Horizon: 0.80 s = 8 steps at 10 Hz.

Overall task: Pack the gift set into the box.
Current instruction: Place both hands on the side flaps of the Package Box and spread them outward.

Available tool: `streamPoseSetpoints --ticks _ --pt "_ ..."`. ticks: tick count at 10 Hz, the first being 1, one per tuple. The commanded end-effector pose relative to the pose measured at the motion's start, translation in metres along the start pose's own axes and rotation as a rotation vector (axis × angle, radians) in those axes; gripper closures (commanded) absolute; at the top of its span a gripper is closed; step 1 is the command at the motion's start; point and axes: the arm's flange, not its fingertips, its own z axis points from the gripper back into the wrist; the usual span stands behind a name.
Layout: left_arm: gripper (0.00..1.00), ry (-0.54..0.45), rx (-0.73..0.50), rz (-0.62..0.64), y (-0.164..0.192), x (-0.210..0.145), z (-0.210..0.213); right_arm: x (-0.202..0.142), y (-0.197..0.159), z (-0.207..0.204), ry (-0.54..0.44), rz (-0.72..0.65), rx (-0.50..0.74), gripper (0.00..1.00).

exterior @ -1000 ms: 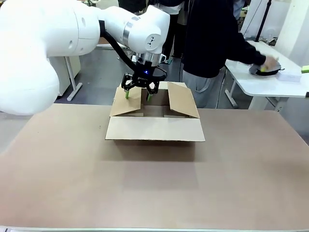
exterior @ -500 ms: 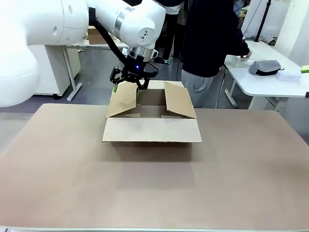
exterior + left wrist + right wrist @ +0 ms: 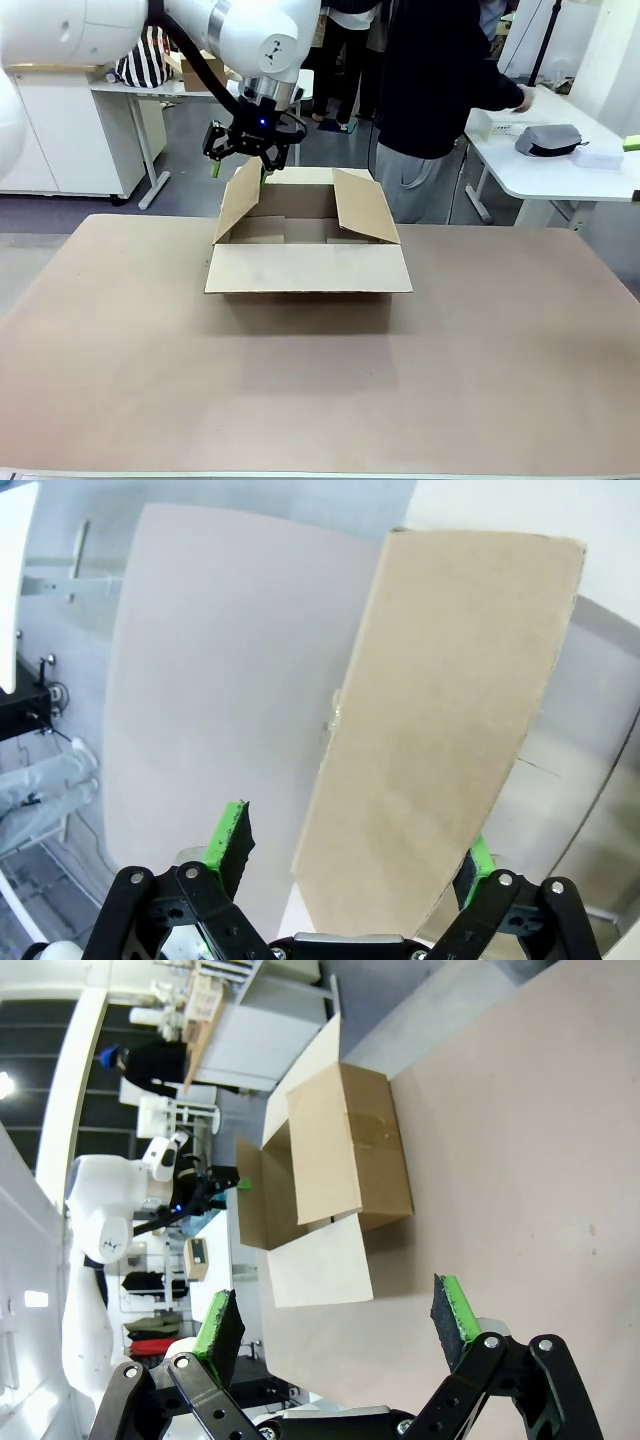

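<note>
The box [image 3: 309,268] stands at the far middle of the table with its flaps up. My left gripper [image 3: 240,158] hangs open over the box's left flap [image 3: 238,200], one finger on each side of the flap's top edge. In the left wrist view that flap [image 3: 440,710] rises between the green pads [image 3: 229,833] of the left gripper [image 3: 349,852] without being pinched. My right gripper [image 3: 337,1325] is open and holds nothing, well back from the box [image 3: 345,1150]. I cannot make out the gift set.
A person in dark clothes [image 3: 440,80] stands behind the box and reaches a hand [image 3: 521,97] over a white side table [image 3: 560,170] at the right. A dark grey object [image 3: 548,138] and a pale flat item [image 3: 598,156] lie there. The near tabletop [image 3: 320,400] is bare.
My left gripper has moved left and farther off, swinging the left flap outward and more upright. The box has slid slightly left. The person's hand left the grey object.
</note>
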Motion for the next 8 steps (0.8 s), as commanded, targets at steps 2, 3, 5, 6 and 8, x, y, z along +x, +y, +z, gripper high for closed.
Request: streamPoseSetpoints --ticks 2,3,5,6,8 --pt "0.00 0.000 -0.038 0.072 0.028 -0.012 -0.013 0.002 0.003 0.000 -0.005 -0.012 0.014 0.00" --pt "0.00 0.014 -0.075 0.089 0.043 -0.014 -0.018 0.002 0.003 0.000 -0.005 -0.012 0.014 0.00" --pt "0.00 0.052 -0.198 0.130 0.083 -0.025 -0.029 0.002 0.003 0.000 -0.005 -0.012 0.014 0.00" --pt "0.00 0.060 -0.265 0.134 0.097 -0.032 -0.033 0.002 0.003 0.000 -0.005 -0.012 0.014 0.00" --pt "0.00 0.055 -0.413 0.128 0.119 -0.038 -0.046 0.002 0.003 0.000 -0.005 -0.012 0.014 0.00"
